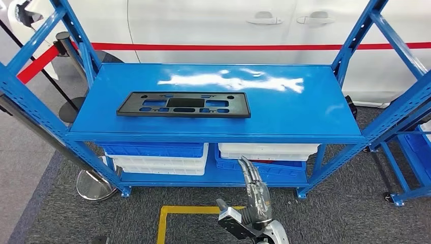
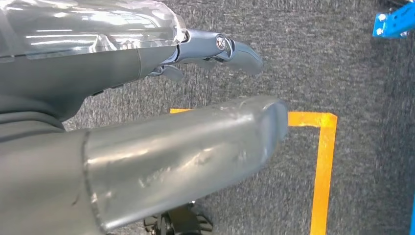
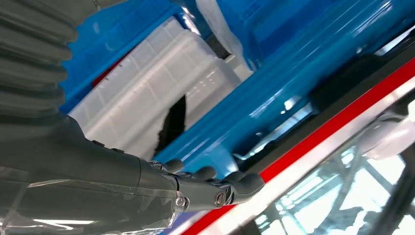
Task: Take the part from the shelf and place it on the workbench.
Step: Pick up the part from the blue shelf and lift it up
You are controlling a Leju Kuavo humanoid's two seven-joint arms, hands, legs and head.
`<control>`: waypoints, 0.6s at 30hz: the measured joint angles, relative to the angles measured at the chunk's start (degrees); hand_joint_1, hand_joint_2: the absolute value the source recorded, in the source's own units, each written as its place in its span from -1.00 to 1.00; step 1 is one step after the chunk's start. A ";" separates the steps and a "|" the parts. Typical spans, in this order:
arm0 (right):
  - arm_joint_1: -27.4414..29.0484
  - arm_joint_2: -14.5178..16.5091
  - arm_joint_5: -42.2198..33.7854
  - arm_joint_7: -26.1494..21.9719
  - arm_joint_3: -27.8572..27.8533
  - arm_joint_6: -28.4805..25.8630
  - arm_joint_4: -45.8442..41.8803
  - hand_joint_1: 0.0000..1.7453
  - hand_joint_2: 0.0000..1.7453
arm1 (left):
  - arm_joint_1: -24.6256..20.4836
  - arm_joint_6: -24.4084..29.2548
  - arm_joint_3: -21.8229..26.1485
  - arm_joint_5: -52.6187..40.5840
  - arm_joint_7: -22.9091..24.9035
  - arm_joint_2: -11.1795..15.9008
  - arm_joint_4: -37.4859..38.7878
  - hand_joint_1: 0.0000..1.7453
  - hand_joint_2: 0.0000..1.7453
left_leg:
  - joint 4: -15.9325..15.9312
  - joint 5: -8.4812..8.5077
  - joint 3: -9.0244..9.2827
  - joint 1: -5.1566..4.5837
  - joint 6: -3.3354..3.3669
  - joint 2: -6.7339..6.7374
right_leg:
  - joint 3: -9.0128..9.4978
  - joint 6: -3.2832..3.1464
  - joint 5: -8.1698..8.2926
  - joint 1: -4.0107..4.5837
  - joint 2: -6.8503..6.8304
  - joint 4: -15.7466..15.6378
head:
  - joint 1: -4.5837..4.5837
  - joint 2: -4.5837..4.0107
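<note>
right hand (image 1: 252, 195): slim, dark grey metallic fingers with glossy segments, set on a silver wrist block
right wrist cover (image 3: 34, 63): grey, ribbed, bellows-like
right palm shell (image 3: 88, 208): clear glossy plastic over grey body, small round screw by the finger base
left hand (image 2: 147, 117): thick grey scuffed thumb, darker fingers, silver screw

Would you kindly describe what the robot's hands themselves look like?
The right hand has silvery, segmented fingers on a silver wrist, with a grey ribbed cover behind it. The left hand has a thick, scuffed grey thumb, darker fingers with small round pins, and a clear glossy shell.
</note>
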 joint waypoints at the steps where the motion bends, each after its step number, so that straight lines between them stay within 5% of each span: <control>1: 0.63 -0.38 -0.56 -0.16 -0.86 0.00 -0.58 -1.00 1.00 | 0.01 -0.09 0.24 0.07 -0.16 0.21 0.00 -1.00 -1.00 | -0.04 0.12 -0.03 0.02 0.50 -0.06 | -0.02 0.27 0.00 -0.05 0.01 -0.01 | 0.03 0.00; 4: 1.78 -1.40 -1.58 -0.44 -2.53 -0.01 -2.04 -1.00 1.00 | -0.01 -0.23 0.69 0.13 -0.44 0.58 0.00 -1.00 -1.00 | -0.39 0.54 -0.08 0.25 1.59 0.01 | -1.25 1.19 -2.23 -0.36 0.34 2.95 | 0.34 0.00; 6: 2.46 -1.87 -2.13 -1.13 -3.23 -0.02 -2.82 -1.00 1.00 | -0.13 -0.33 0.95 0.14 -0.63 0.87 0.00 -1.00 -1.00 | -0.39 0.62 -0.27 0.27 1.95 0.03 | -4.48 1.61 -5.96 -0.49 0.50 9.89 | 0.62 0.00; 8: 3.41 -2.06 -2.73 -3.31 -4.38 -0.03 -3.57 -1.00 1.00 | -0.13 -0.69 1.34 0.04 -0.68 1.21 0.00 -1.00 -1.00 | -0.38 0.65 -0.38 0.24 2.02 -0.05 | -7.29 1.73 -7.79 -0.54 0.53 15.68 | 0.66 0.00; 10: 3.92 -1.98 -3.01 -5.82 -5.58 -0.02 -4.13 -1.00 1.00 | -0.13 -1.19 1.78 -0.18 -0.55 1.54 0.00 -1.00 -1.00 | -0.38 0.65 -0.28 0.23 2.00 -0.16 | -6.24 1.46 -5.38 -0.52 0.56 13.43 | 0.67 0.00; 13: 3.89 -1.71 -3.07 -7.37 -6.10 0.38 -4.79 -1.00 1.00 | -0.39 -1.82 2.10 -0.51 -0.43 1.74 0.00 -1.00 -1.00 | -0.38 0.60 -0.06 0.13 1.60 -0.31 | -0.62 0.49 -0.56 -0.23 0.80 2.12 | 0.67 0.00; 17: 3.92 -1.36 -3.17 -8.22 -4.54 3.04 -6.43 -1.00 -1.00 | -0.55 -2.57 2.48 -1.01 0.03 1.94 0.00 -1.00 -1.00 | -0.54 0.62 -0.13 0.15 0.15 -0.31 | 0.27 -0.23 0.11 0.08 0.82 -0.50 | 0.79 0.00; 18: 3.86 -1.21 -2.94 -8.32 -3.40 3.45 -7.00 -1.00 -1.00 | -0.58 -2.60 2.50 -1.15 0.21 1.97 0.00 -1.00 -1.00 | -0.04 0.17 -0.30 0.17 -0.17 -0.24 | 0.35 -0.56 0.31 -0.07 0.77 -0.79 | 0.76 0.00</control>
